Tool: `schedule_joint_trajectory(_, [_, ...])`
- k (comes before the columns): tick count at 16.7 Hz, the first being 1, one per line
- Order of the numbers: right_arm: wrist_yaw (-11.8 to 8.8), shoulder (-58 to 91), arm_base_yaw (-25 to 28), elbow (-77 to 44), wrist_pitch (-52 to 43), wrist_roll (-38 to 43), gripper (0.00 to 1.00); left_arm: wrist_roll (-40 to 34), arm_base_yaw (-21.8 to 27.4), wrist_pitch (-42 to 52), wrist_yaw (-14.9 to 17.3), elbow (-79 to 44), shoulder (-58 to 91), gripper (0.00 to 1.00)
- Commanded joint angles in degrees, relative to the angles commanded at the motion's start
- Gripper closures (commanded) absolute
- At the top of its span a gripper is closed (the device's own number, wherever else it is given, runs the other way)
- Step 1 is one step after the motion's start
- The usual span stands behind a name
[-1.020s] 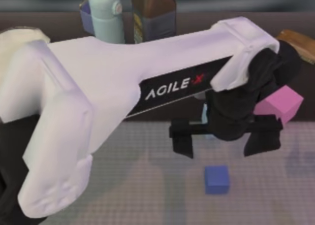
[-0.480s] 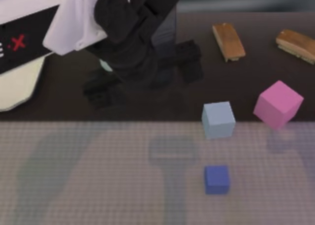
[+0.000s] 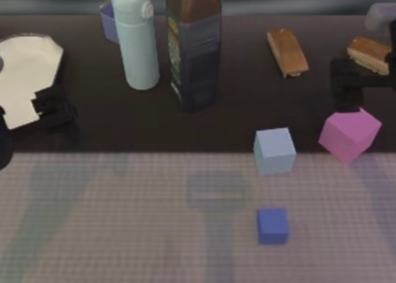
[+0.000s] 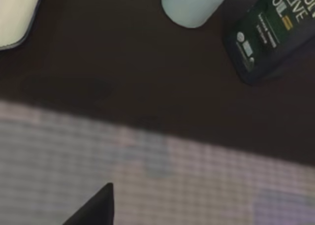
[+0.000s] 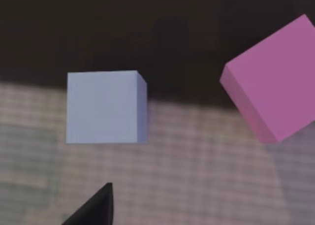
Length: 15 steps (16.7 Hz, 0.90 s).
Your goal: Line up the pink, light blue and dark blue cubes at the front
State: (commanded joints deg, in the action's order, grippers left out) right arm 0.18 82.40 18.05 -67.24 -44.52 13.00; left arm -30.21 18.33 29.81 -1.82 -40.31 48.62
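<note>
Grid-textured grey-lilac front surface (image 3: pixel 124 233) fills the nearest part of the bench, and the dark blue cube (image 3: pixel 272 225) sits on it, closest to the camera of the three. Just behind it stands the light blue cube (image 3: pixel 274 150), straddling the line where the lilac surface meets the dark brown surface (image 3: pixel 247 109). To the right of the light blue cube, well apart from it, the pink cube (image 3: pixel 349 134) rests turned at an angle on that same line. The right gripper (image 3: pixel 359 78) hangs just behind the pink cube at the right edge; whether it is open or closed cannot be told. Far to the left of the light blue cube, the left gripper (image 3: pixel 52 113) sits over the brown surface, its state likewise unclear. Farther back stand a pale blue bottle (image 3: pixel 135 35), a dark oil bottle (image 3: pixel 193 44) and two brown bread-like pieces (image 3: pixel 288 52).
</note>
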Motion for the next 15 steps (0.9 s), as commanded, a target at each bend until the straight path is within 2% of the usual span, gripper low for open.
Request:
schedule_joint_trajectory(4, [0.04,20.68,4.58,-16.99,-11.47,3.42,0.0,12.16,-9.11,-11.98,0.42,19.69,-21.84,0.0])
schedule_joint_trajectory(8, [0.02,36.38,8.14,-31.0,-19.88,6.16,0.0,22.75,-15.57,-22.32,1.13,32.84,-37.77,0.0])
schedule_joint_trajectory(12, [0.0,44.84,10.05,-39.2,-24.12,7.7,0.0,29.33,-19.09,-28.94,1.72,39.39,-47.33,0.0])
schedule_joint_trajectory(15, [0.02,45.88,10.29,-40.22,-24.67,7.91,0.0,30.21,-19.48,-29.81,1.82,40.31,-48.62,0.0])
